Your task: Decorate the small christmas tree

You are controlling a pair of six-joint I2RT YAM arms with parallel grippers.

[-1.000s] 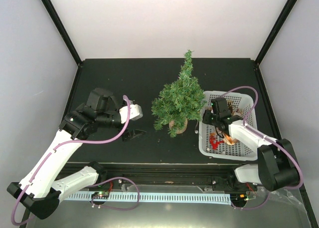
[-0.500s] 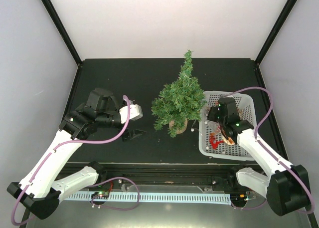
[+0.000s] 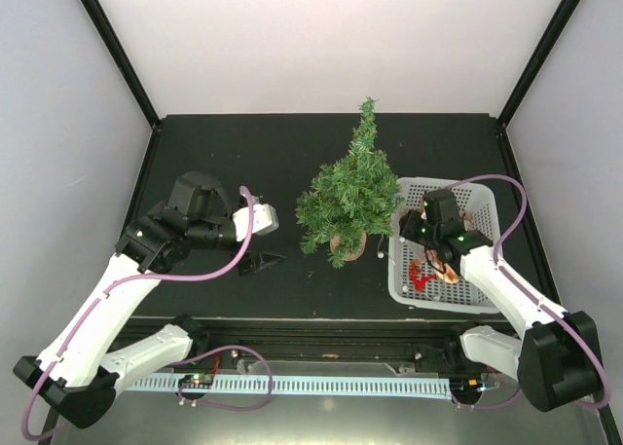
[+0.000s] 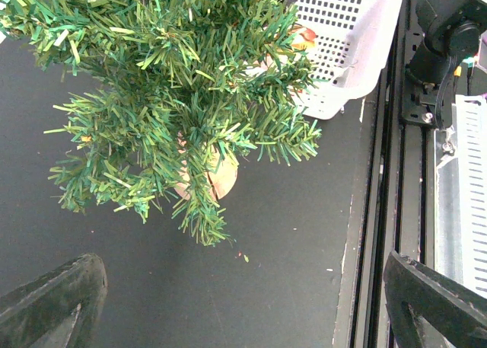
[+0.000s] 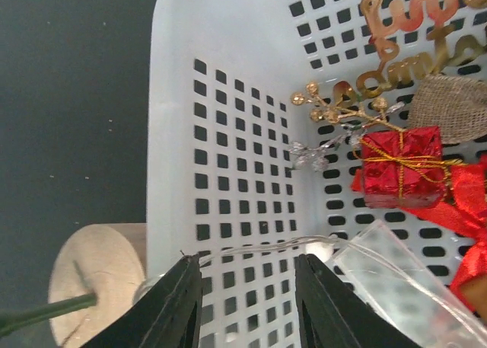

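The small christmas tree (image 3: 348,194) stands mid-table on its round wooden base (image 4: 218,177), its green branches (image 4: 175,97) bare of ornaments as far as I can see. My right gripper (image 5: 247,268) hangs open just inside the left wall of the white basket (image 5: 228,135), close beside the tree base (image 5: 95,276). A thin clear light wire (image 5: 259,249) runs across just past its fingertips toward a clear plastic box (image 5: 396,287); nothing is pinched. My left gripper (image 4: 242,268) is wide open over bare tabletop, left of the tree and apart from it.
The basket (image 3: 397,270) holds a red gift box (image 5: 401,165), gold lettering (image 5: 411,36), a gold berry sprig (image 5: 342,108), a burlap piece (image 5: 456,108) and a red ribbon (image 5: 464,211). The table's front rail (image 4: 380,173) runs well in front of the tree.
The right gripper's jaws have parted from shut to open, and its head has shifted slightly within the basket's left side. The left arm and the tree have not moved.
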